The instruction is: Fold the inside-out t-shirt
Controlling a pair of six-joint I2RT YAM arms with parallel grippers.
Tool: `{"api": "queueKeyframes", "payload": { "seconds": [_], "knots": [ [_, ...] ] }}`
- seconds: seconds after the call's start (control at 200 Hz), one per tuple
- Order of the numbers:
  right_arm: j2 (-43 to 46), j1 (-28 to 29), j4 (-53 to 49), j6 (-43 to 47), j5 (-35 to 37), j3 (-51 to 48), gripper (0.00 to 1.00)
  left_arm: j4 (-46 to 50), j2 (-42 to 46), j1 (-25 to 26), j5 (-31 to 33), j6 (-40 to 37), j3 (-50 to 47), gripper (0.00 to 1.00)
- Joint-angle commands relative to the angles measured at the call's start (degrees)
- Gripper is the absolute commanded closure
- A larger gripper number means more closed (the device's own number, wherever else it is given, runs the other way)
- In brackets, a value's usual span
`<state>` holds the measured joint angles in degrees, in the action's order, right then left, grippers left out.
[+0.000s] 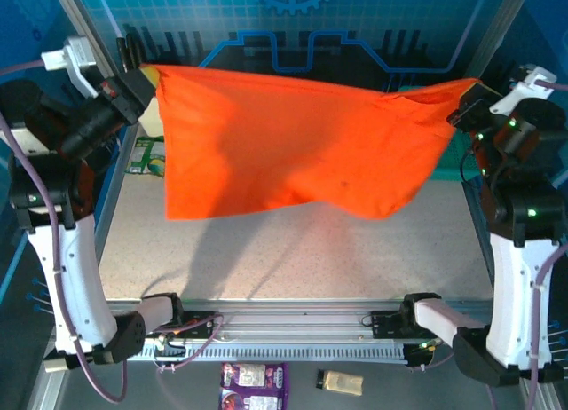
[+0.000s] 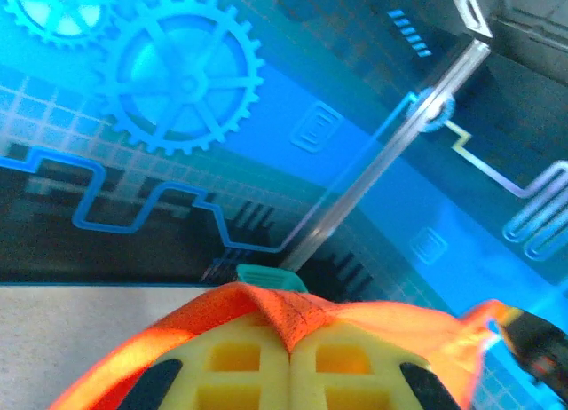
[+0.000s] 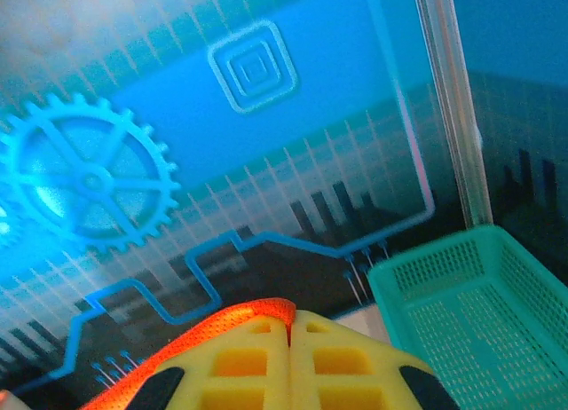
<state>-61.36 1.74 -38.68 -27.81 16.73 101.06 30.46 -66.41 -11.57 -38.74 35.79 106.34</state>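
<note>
The bright orange inside-out t-shirt (image 1: 293, 144) hangs spread in the air above the table, stretched between both arms. My left gripper (image 1: 146, 86) pinches its upper left corner; in the left wrist view the yellow pads (image 2: 248, 361) are pressed together with an orange hem (image 2: 297, 317) squeezed between them. My right gripper (image 1: 463, 104) holds the upper right corner; in the right wrist view its yellow pads (image 3: 337, 361) are closed on an orange edge (image 3: 240, 317). The shirt's lower edge hangs free above the tabletop.
A teal-green mesh basket (image 3: 479, 303) stands at the right side of the table; a corner of it (image 2: 271, 277) peeks past the cloth. The speckled tabletop (image 1: 293, 255) lies below the shirt. Metal frame posts (image 1: 84, 24) flank the workspace, with a blue printed backdrop (image 1: 355, 19) behind.
</note>
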Motion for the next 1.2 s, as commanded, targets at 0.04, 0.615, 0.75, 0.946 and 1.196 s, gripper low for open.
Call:
{"api": "queueKeyframes", "payload": {
  "seconds": [0.04, 0.615, 0.75, 0.946, 1.196],
  "knots": [
    [4.12, -1.13, 1.53, 1.89, 4.74, 3.22, 1.0, -1.89, -0.79, -1.04, -1.25, 4.07, -6.9, 1.0],
    [15.95, -1.21, 4.83, 8.25, 4.66, 3.11, 1.0, 3.2, 11.24, -1.26, 9.93, -6.33, 1.89, 1.0],
    [12.43, -1.2, 4.41, 8.65, 2.47, 6.52, 1.0, 3.47, 9.1, -1.26, 10.64, -6.18, 3.84, 1.0],
    [0.8, -1.18, 2.45, 7.12, -3.94, 9.27, 1.0, 0.81, 2.84, -1.23, 11.76, -5.26, -2.64, 1.0],
    [-14.19, -0.03, 12.13, 2.67, -9.99, -1.85, 1.0, -7.66, -9.41, -1.12, 13.77, -4.59, -18.62, 1.0]
  ]
}}
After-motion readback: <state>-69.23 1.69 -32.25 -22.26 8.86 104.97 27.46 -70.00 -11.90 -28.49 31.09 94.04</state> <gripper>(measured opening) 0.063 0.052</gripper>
